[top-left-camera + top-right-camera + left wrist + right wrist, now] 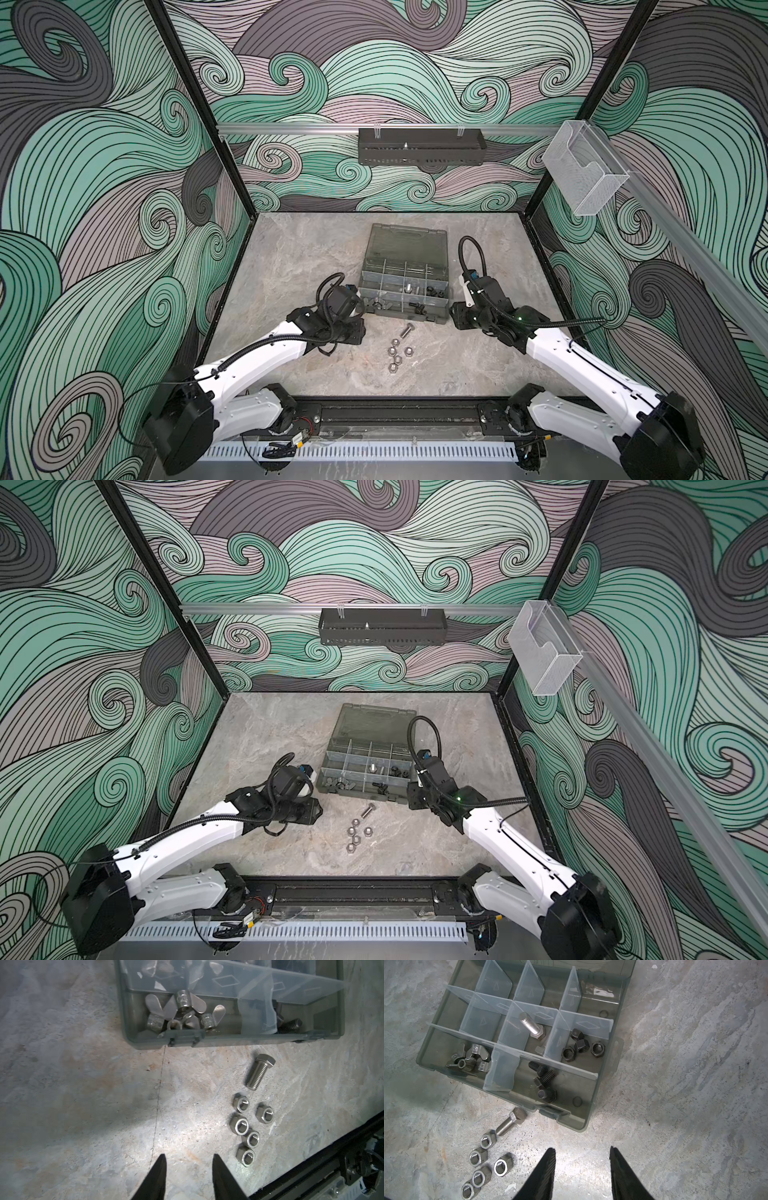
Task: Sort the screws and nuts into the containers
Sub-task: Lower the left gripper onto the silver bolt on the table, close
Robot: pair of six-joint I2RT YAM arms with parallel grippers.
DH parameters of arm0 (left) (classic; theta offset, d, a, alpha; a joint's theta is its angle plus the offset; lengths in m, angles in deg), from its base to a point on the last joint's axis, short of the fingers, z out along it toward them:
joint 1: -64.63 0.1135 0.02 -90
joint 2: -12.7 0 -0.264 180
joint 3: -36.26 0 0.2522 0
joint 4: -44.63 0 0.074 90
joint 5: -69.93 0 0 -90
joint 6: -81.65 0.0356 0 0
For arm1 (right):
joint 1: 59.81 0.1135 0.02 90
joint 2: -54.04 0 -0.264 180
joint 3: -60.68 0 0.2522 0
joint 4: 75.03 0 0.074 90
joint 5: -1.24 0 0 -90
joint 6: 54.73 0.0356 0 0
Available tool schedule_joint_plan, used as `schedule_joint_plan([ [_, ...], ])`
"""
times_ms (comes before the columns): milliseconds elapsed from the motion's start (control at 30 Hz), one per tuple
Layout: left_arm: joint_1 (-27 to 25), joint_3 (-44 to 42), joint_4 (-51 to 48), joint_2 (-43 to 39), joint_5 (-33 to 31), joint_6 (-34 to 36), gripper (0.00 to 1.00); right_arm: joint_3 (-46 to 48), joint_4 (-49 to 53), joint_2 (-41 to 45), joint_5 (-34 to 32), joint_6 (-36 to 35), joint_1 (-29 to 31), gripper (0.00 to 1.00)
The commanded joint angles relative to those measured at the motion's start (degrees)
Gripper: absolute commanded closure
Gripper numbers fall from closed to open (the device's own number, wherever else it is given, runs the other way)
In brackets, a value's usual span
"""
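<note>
On desk [291, 257], 6 o'clock of case [407, 241]: 1 silver screw [406, 331], 5 silver nuts [395, 353] at its 6 o'clock | left tool [188, 1157] at screw's 9 o'clock, jaws apart, empty | right tool [582, 1151] at 3 o'clock, same | black screws [543, 1078], black nuts [579, 1047] in compartments [571, 1084]

A smoky grey plastic organizer case [405, 245] lies in the middle of the grey stone-look counter [291, 257]. Just before it lies one silver hex-head bolt [406, 331], and before that, five silver hex nuts [239, 1125] close together. Inside the case, black hex bolts [543, 1076] lie in the front right compartment [571, 1084], and black hex nuts [579, 1046] in the one behind.
</note>
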Motion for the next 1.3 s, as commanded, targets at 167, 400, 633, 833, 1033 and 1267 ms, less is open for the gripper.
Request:
schedule_joint_plan([
  [167, -7.3, 10.1, 1.4, 13.1, -1.7, 5.9, 0.59, 1.7, 2.2, 3.1, -1.4, 1.9, -0.4, 0.55],
  [400, -10.9, 19.5, -0.3, 27.2, -1.8, 10.0, 0.60, 2.6, 3.2, 4.7, -1.2, 2.4, -0.5, 0.55],
  [633, -11.9, 24.5, -0.3, 34.7, -1.1, 12.1, 0.60, 3.9, 3.5, 6.5, -1.6, 2.8, -0.7, 0.55],
  [833, -12.6, 26.7, -0.1, 38.1, -0.6, 12.8, 0.60, 4.3, 3.6, 6.6, -1.4, 3.0, -0.7, 0.55],
  [1033, -12.9, 27.9, 0.1, 40.6, -0.9, 12.8, 0.63, 4.2, 3.6, 6.4, -1.3, 3.0, -0.8, 0.55],
  [1267, -13.0, 28.0, 0.1, 41.9, -1.7, 12.7, 0.71, 4.7, 3.6, 6.7, -1.4, 3.2, -0.8, 0.55],
])
